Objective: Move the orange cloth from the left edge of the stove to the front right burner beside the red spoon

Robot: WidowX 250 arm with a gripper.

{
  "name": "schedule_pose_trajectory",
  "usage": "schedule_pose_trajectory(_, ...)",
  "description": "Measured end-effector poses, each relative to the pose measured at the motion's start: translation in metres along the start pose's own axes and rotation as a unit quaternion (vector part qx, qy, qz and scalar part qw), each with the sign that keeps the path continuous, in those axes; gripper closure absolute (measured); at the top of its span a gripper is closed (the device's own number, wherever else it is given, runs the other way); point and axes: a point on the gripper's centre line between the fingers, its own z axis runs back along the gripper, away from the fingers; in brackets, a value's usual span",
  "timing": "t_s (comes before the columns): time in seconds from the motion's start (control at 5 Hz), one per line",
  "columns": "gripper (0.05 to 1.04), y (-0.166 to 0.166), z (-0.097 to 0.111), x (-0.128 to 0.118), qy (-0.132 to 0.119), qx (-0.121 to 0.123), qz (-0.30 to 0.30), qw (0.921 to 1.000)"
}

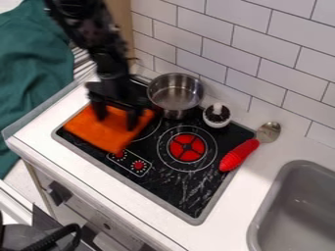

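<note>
The black gripper [117, 121] hangs over the left part of the black stovetop, its two fingers spread apart. Below and around its fingertips lies an orange cloth [108, 133], flat on the stove's left side; whether the fingers touch it I cannot tell. Just right of the gripper, a metal pot [175, 93] stands at the back of the stove. A small white cup [216, 115] with dark contents is right of the pot. Farther right, a spoon [268, 132] with a red handle [239, 155] lies across the stove's right edge.
The stovetop [171, 188] has a red burner mark [187, 147] near its middle and knob markings at the front. A grey sink [298, 206] is set into the counter at the right. A tiled wall [255, 54] stands behind, and green fabric [33, 63] hangs at the left.
</note>
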Motion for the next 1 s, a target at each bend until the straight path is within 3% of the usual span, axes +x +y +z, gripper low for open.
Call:
schedule_pose_trajectory(0.6,0.084,-0.093,0.010,-0.032,0.058,0.025,-0.034,0.9974)
schedule_pose_trajectory(1.0,0.084,-0.134,0.022,-0.023,0.045,0.032,-0.050,0.9972)
